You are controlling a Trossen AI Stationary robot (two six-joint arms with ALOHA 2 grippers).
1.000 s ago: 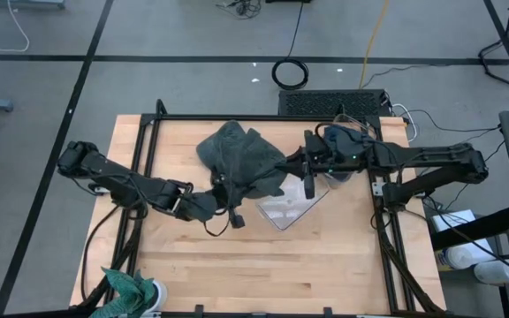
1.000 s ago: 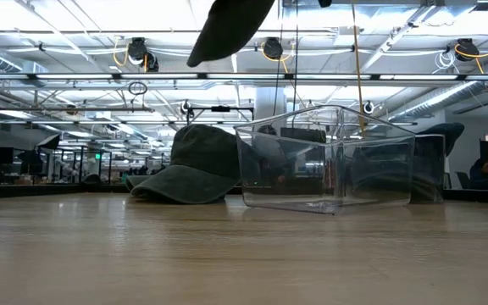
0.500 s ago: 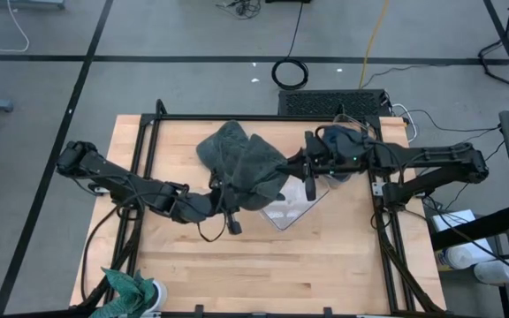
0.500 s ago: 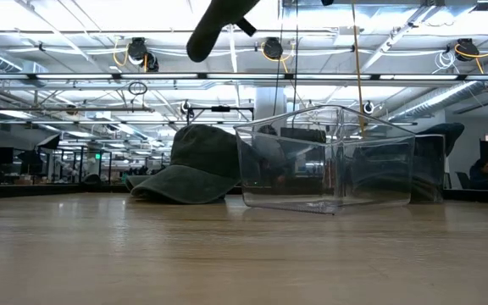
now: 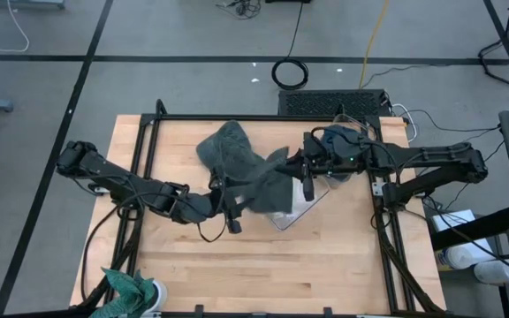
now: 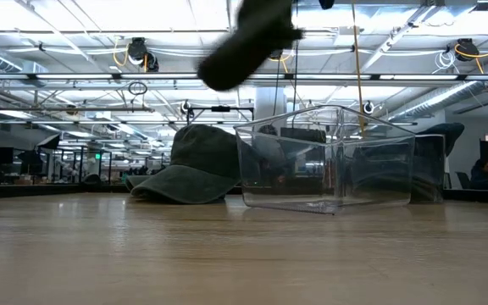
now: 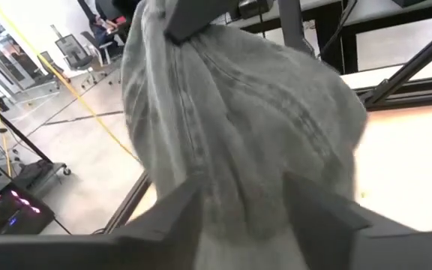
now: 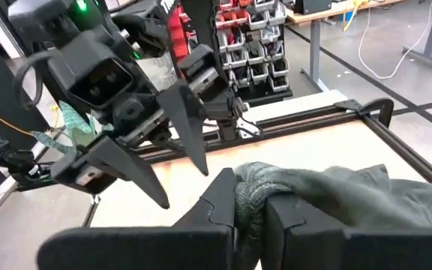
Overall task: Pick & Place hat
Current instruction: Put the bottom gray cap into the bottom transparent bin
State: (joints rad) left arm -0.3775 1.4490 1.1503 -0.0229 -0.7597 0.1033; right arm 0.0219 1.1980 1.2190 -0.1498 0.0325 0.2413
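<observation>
A grey-green hat (image 5: 268,184) hangs in the air over the clear container (image 5: 297,210), blurred near the top of the low view (image 6: 248,38). My right gripper (image 5: 297,168) is shut on it. My left gripper (image 5: 231,210) is open, level with the hat's lower part. Its fingers (image 7: 178,214) stand apart before the hanging hat (image 7: 238,112) and, in the right wrist view, clear of it. A second hat (image 6: 189,165) rests on its brim and rim on the table, left of the container (image 6: 329,161). My right gripper (image 8: 250,202) pinches a bunched fold of the hat's cloth (image 8: 247,184) between its two fingers. It comes in about level from the table's right side. The hat is lifted clear of the table and hangs slack below the fingers (image 7: 193,19).
A third dark hat (image 5: 343,137) lies by the far right corner, under my right arm and behind the container. A black frame (image 5: 237,117) borders the wooden table. A teal cloth (image 5: 126,287) sits at the near left corner. Bare wood (image 5: 263,265) lies along the near side.
The held hat has swung toward the table's right and near side, from beside the resting hat to above the clear container, and shows blurred and lower in the low view. My left gripper has risen slightly.
</observation>
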